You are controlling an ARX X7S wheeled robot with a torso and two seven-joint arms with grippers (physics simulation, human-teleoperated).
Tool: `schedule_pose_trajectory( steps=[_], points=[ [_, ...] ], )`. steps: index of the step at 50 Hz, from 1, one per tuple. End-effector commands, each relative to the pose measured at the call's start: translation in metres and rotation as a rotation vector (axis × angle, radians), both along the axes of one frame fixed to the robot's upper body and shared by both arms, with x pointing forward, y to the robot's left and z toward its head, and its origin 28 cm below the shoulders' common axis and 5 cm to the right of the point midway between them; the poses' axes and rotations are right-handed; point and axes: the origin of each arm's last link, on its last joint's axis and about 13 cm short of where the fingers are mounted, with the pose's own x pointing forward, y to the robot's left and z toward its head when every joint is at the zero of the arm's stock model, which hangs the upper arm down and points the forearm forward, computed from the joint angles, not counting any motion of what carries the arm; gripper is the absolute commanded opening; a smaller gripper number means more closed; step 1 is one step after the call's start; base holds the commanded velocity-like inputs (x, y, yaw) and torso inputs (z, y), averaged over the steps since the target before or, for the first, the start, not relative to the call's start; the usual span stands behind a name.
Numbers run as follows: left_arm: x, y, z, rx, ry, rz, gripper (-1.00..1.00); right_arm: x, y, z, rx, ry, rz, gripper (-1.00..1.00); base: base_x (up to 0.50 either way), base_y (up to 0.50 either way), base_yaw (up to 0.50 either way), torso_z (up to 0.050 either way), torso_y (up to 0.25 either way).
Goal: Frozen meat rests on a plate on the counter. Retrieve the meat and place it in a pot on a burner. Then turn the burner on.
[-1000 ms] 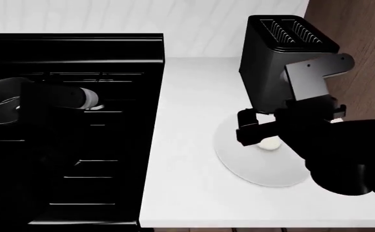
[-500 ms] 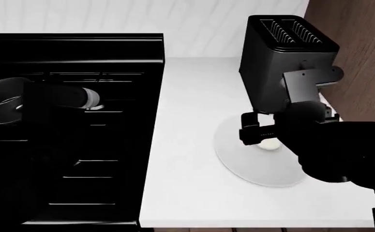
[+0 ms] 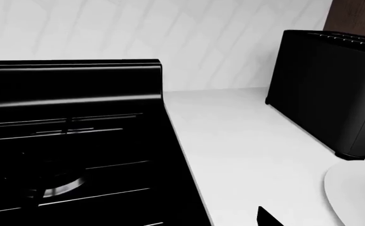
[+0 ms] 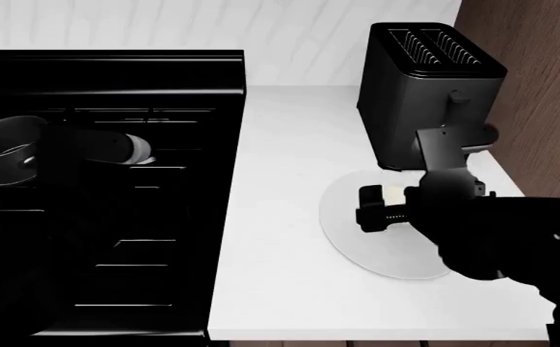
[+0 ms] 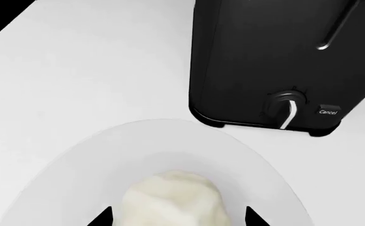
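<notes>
On the plate: the frozen meat (image 5: 173, 200), a creamy-white lump lying between my right gripper's tips.
Right gripper (image 4: 381, 208): mine, low over the meat, fingers (image 5: 101, 217) spread apart on either side, not clamped.
Plate (image 4: 357, 242): on the white counter (image 4: 280, 238), just near of the black toaster (image 4: 424, 94).
Pot (image 4: 5, 155): far left on the stove (image 4: 106, 238).
Left gripper: I cannot tell its state.

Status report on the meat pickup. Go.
Right gripper open over the plate, fingers straddling the frozen meat, not gripped. Left gripper over the stove. Pot waiting on the stove. Toaster close behind the plate.
</notes>
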Motion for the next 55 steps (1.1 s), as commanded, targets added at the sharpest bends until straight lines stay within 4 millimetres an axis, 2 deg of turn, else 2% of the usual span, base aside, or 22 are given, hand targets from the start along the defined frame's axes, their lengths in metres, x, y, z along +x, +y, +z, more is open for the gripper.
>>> schedule_pose_trajectory(
  steps=[1,20,21,32,34,37,55],
  points=[
    [0.0,-0.001,-0.001,0.004,0.008,-0.004,1.0,-0.001,-0.001,-0.008,0.0,0.031,0.002,1.0,0.0,0.0,0.0,0.0,0.0],
    [-0.001,-0.003,0.002,0.01,-0.001,-0.012,1.0,-0.003,0.0,-0.013,-0.019,0.06,0.032,1.0,0.0,0.0,0.0,0.0,0.0],
    [-0.001,-0.003,0.003,0.01,-0.001,-0.012,1.0,-0.003,0.0,-0.012,-0.022,0.056,0.029,-1.0,0.0,0.0,0.0,0.0,0.0],
    [-0.004,-0.003,0.006,0.015,-0.011,-0.016,1.0,-0.008,-0.002,0.003,-0.036,-0.02,0.021,-1.0,0.0,0.0,0.0,0.0,0.0],
    [-0.009,-0.003,0.008,0.016,-0.019,-0.019,1.0,-0.016,-0.002,0.016,-0.035,-0.079,0.021,-1.0,0.0,0.0,0.0,0.0,0.0],
    [-0.012,-0.003,0.009,0.013,-0.024,-0.023,1.0,-0.022,-0.002,0.025,-0.031,-0.118,0.019,-1.0,0.0,0.0,0.0,0.0,0.0],
    [-0.02,-0.003,0.009,0.014,-0.024,-0.019,1.0,-0.044,0.002,0.047,-0.022,-0.243,0.071,-1.0,0.0,0.0,0.0,0.0,0.0]
  ],
)
